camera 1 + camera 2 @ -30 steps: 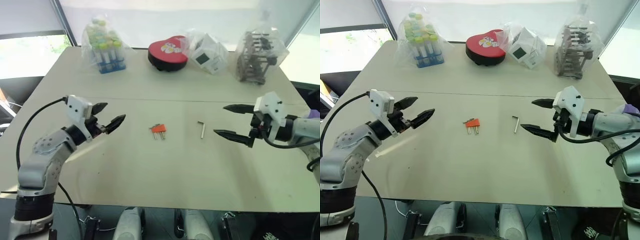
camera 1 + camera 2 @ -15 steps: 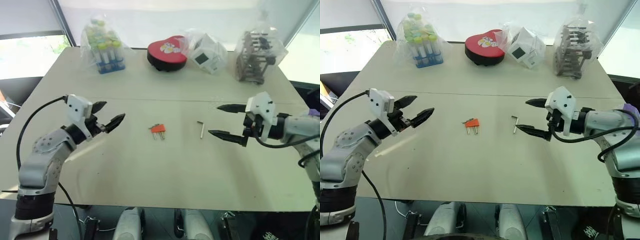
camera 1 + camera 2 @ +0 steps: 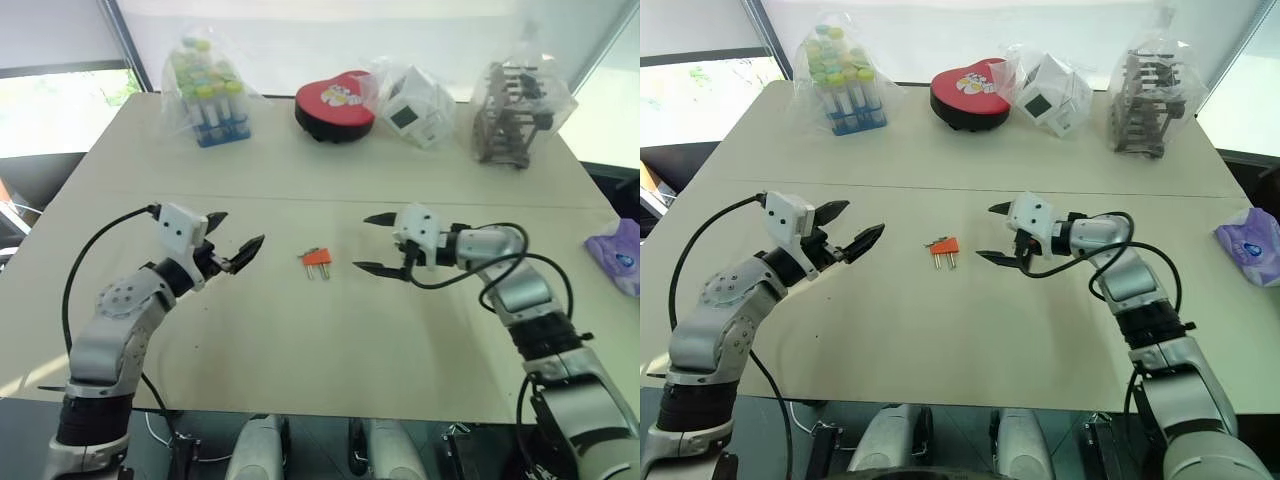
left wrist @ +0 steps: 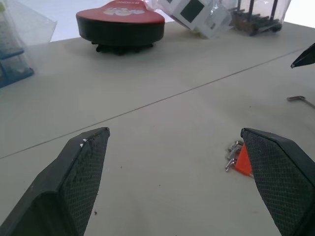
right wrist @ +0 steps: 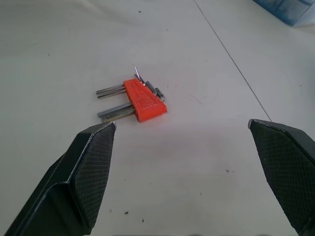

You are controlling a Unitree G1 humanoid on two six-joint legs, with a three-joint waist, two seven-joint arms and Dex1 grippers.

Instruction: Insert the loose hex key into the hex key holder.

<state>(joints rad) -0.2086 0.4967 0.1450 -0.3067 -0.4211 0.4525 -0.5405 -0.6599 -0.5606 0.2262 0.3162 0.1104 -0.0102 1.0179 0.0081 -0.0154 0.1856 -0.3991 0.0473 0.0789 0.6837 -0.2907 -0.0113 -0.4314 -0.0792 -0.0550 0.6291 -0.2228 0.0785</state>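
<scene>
Hex key holder (image 3: 317, 259) lies mid-frame on the desk (image 3: 300, 340), loose hex key (image 4: 301, 100) at right edge of the left wrist view, left gripper (image 3: 234, 241) left of centre and right gripper (image 3: 374, 243) right of centre, both fingers apart, empty.

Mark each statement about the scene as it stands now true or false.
1. The left gripper and right gripper both have open fingers. True.
2. The loose hex key lies on the table. True.
3. The hex key holder lies between the two grippers. True.
4. The right gripper holds the loose hex key. False: it holds nothing.
5. Nothing stands at the table's far side. False: the red heart-shaped box stands there.
</scene>
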